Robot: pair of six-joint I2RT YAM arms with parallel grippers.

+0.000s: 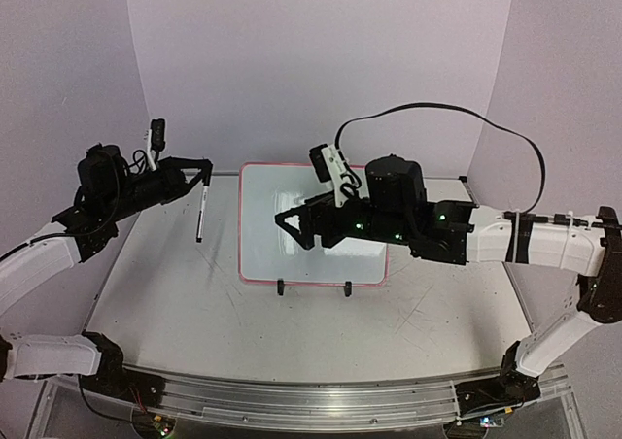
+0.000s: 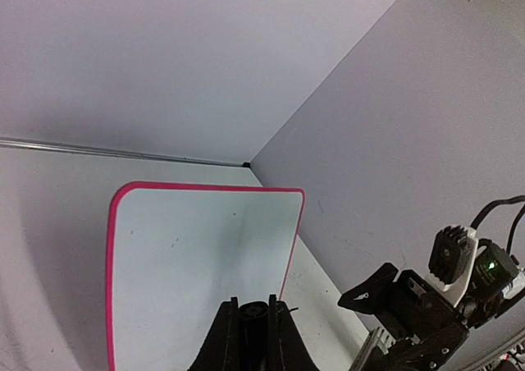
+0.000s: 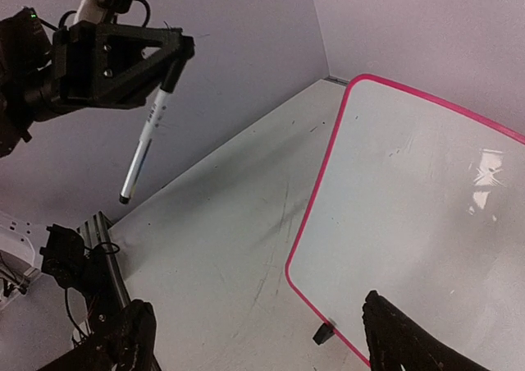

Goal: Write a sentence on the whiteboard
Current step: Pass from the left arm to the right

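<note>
One whiteboard [image 1: 262, 196] beneath widely parted right jaws, beside left jaws tight on marker [image 1: 202, 209]

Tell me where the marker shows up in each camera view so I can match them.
Top external: the marker hangs from the left gripper, left of centre.
Left wrist: only a dark end shows, clamped at bottom centre, probably the marker's.
Right wrist: upper left, slanting downward.
Shared landmark: the pink-rimmed whiteboard, visible in all three views.
</note>
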